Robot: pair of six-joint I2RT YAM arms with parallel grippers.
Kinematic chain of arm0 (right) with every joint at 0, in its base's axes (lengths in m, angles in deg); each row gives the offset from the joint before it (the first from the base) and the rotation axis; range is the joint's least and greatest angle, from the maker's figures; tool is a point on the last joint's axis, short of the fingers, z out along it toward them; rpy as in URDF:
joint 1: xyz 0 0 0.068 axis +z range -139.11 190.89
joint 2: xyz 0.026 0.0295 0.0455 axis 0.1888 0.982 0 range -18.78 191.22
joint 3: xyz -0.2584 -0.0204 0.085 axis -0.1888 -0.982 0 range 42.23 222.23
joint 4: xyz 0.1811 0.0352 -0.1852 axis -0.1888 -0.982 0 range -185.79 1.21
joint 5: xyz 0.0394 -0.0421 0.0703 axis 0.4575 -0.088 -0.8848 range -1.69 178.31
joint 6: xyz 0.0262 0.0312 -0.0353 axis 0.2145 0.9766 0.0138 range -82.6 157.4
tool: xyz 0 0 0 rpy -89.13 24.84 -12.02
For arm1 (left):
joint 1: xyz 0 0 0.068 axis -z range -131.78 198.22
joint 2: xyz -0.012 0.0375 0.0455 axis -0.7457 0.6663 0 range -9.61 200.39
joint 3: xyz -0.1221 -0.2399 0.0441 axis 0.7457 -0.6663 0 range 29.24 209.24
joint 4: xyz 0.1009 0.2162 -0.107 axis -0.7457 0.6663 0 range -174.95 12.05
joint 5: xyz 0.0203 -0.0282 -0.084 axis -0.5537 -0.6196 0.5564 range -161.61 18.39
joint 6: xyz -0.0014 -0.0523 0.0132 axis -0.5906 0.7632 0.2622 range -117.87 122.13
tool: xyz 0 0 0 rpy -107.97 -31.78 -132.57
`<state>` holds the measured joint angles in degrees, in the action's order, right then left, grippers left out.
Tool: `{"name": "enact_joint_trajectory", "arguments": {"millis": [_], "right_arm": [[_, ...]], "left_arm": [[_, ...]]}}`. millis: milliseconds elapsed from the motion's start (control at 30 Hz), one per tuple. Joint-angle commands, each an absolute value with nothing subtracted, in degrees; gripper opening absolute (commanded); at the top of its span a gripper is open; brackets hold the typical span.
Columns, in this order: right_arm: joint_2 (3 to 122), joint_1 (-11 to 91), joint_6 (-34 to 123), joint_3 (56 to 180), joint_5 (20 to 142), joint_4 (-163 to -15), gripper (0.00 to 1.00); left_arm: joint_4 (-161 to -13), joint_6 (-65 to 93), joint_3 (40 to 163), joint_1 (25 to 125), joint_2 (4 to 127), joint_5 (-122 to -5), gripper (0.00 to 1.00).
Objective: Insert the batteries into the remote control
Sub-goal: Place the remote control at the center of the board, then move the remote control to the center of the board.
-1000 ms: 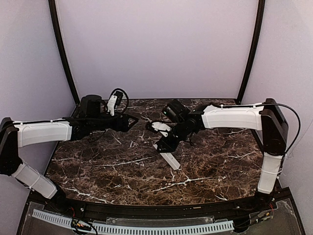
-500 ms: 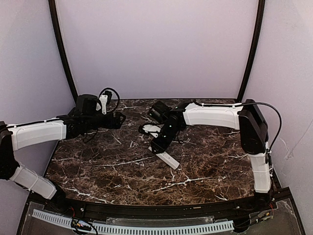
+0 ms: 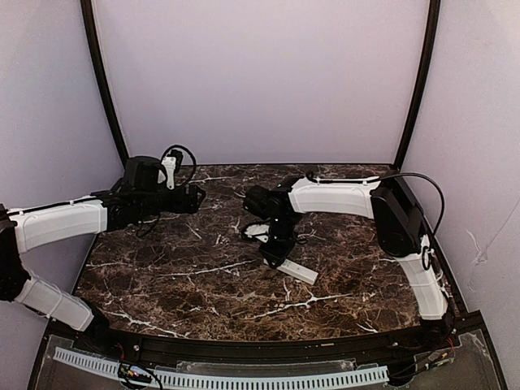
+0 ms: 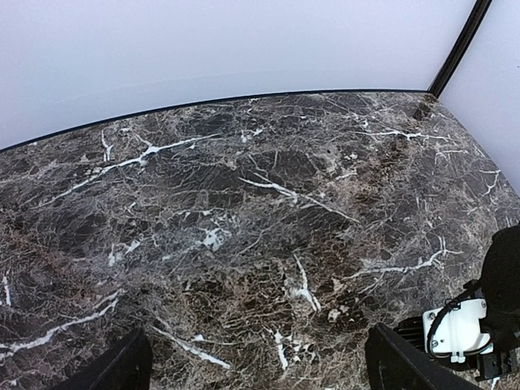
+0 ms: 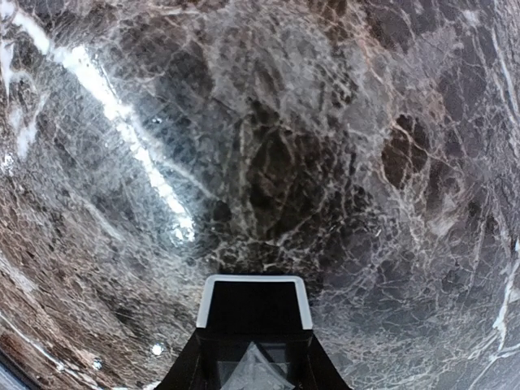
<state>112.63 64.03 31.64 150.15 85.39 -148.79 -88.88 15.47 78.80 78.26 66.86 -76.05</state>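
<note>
My right gripper (image 3: 275,246) is shut on the remote control (image 3: 299,272), a slim white bar whose free end slants down to the right, low over the marble. In the right wrist view the remote's dark, white-rimmed end (image 5: 254,302) juts out between my fingers (image 5: 183,370); the right gripper (image 5: 254,353) grips it from both sides. My left gripper (image 3: 193,197) hovers at the back left, apart from the remote. It stands open (image 4: 260,374) with only bare marble between its fingertips (image 4: 122,370). The batteries are out of view.
The dark marble table (image 3: 187,276) is walled by lilac panels, with black posts at the back left (image 3: 106,89) and back right (image 3: 416,89). Part of the right arm's wrist (image 4: 455,329) shows at the lower right of the left wrist view.
The right arm has swung left and turned, carrying the remote so its white end now points right and lies flatter. The left gripper has drawn back to the left.
</note>
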Motion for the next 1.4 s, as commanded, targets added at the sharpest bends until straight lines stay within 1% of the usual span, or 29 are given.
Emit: {"name": "enact_joint_trajectory", "arguments": {"millis": [0,33,100,133,167,200,233,267,433,567,667,800,967,1200,1267,1367], "right_arm": [[115.90,64.05,30.98,150.10,84.76,-149.52,0.01],[115.91,63.99,30.99,150.23,84.71,-149.45,0.05],[115.93,63.97,30.91,150.43,84.20,-149.34,0.20],[115.91,63.93,30.83,150.47,83.77,-149.22,0.28],[115.80,63.82,30.88,150.49,83.52,-149.05,0.39],[115.57,63.68,30.97,150.54,83.03,-148.86,0.52],[115.11,63.44,31.03,150.55,82.05,-148.65,0.61],[114.40,63.14,31.18,150.29,81.00,-148.01,0.66],[107.61,60.09,32.41,145.85,75.49,-142.57,0.73],[100.68,56.58,33.70,138.92,72.69,-137.00,0.76],[94.71,53.73,34.11,132.20,73.91,-132.65,0.79],[89.27,50.60,34.41,123.85,78.50,-128.67,0.82],[88.50,49.25,34.80,118.09,85.51,-128.16,0.82],[89.00,50.47,35.47,112.92,92.58,-129.05,0.83],[89.22,51.49,35.31,112.01,93.69,-129.58,0.83],[89.23,53.53,35.26,110.54,91.83,-129.71,0.84]], "left_arm": [[-88.62,15.67,77.98,77.83,65.03,-76.50,0.92],[-88.81,15.67,77.90,77.83,65.02,-76.35,0.92],[-89.15,15.67,77.71,77.83,65.06,-76.27,0.92],[-89.26,15.62,77.69,77.83,65.12,-76.23,0.92],[-89.26,15.70,77.67,77.84,65.15,-76.17,0.92],[-89.26,15.68,77.67,77.84,65.27,-76.17,0.92],[-89.30,15.67,77.67,77.84,65.31,-76.02,0.92],[-89.34,15.67,77.67,77.84,65.44,-75.88,0.92],[-89.57,15.67,78.05,77.84,65.90,-74.65,0.92],[-89.43,15.94,78.51,77.84,66.42,-73.75,0.92],[-89.32,15.94,78.64,77.84,66.60,-73.47,0.92],[-89.28,15.97,79.07,77.83,67.39,-72.53,0.92],[-88.91,15.82,80.01,77.86,68.54,-71.80,0.92],[-88.04,15.67,80.90,77.92,69.29,-71.77,0.94],[-88.03,15.69,81.08,77.90,69.83,-71.78,0.95],[-88.03,15.61,81.42,77.92,70.38,-70.03,0.96]]}}
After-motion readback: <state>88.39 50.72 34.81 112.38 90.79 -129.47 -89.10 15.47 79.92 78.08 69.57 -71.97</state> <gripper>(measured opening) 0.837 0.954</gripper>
